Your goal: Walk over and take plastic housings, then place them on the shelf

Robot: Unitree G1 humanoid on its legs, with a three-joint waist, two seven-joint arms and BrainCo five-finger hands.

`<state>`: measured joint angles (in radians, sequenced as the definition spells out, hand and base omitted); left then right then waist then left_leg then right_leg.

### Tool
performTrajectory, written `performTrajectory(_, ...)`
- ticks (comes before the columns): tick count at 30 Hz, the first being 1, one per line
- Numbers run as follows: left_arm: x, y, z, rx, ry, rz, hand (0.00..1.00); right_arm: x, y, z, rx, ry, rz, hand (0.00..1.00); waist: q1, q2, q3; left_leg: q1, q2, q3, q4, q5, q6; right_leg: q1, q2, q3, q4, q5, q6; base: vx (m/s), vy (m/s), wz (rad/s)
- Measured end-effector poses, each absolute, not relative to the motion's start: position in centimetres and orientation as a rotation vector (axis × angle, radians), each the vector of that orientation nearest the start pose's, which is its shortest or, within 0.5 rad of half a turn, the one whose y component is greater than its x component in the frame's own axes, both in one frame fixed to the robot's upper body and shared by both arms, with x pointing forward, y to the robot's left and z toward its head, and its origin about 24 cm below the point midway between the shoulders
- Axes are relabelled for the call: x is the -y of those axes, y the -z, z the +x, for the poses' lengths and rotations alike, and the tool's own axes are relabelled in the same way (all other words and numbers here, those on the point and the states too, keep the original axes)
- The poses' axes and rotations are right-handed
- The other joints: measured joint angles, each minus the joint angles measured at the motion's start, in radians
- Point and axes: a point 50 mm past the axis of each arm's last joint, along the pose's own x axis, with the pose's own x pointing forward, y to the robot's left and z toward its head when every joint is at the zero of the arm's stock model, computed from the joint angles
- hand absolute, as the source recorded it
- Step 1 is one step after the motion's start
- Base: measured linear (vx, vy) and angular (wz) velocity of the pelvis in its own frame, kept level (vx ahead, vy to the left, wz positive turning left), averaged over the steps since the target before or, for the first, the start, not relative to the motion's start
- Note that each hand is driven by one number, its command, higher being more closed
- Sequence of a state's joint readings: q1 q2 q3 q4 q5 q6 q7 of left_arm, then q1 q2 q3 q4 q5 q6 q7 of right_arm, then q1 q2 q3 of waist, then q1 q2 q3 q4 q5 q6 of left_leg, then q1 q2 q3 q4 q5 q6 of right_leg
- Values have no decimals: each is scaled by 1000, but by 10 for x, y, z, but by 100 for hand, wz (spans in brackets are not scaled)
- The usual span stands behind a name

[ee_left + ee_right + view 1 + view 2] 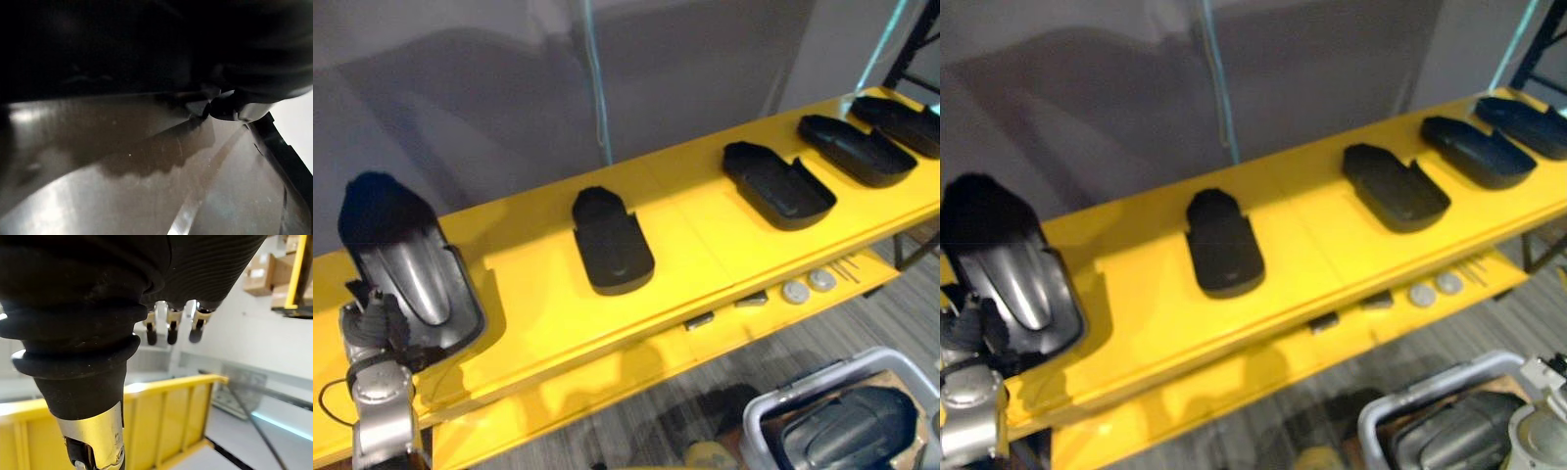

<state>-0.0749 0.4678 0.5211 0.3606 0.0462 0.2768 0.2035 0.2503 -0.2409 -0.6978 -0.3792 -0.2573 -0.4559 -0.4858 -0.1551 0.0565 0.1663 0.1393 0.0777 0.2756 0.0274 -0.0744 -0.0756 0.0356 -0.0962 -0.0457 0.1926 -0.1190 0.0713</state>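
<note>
Nearest us, a grey bin [822, 380] on the floor holds another dark housing [852, 426]. Our right hand [171, 330] hangs slack, fingers loose and holding nothing. Our left hand [374, 323] clasps the near end of a black plastic housing [416, 269], which is held tilted above the left end of the yellow shelf [705, 245], glossy inside facing us. Two round discs [793, 292] lie on the lower ledge. Farther along the shelf, four more housings lie apart in a row [612, 245] [778, 186] [857, 149] [906, 122].
</note>
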Motion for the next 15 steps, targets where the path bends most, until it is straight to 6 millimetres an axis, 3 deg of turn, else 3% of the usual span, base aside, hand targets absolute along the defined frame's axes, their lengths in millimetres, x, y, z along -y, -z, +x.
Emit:
performTrajectory(9,-376,-29,229,-554,-666,316,100,311,-170,136,701,856,-698,0,-28,14,7,3,0,12,-8,0,0,-1,5,16,-17,12,4,-2,2,-5)
performTrajectory(15,-373,-28,234,-602,-559,376,100,312,-172,141,675,822,-696,0,-34,46,25,18,1,13,-19,0,1,6,6,18,-25,14,5,0,0,0)
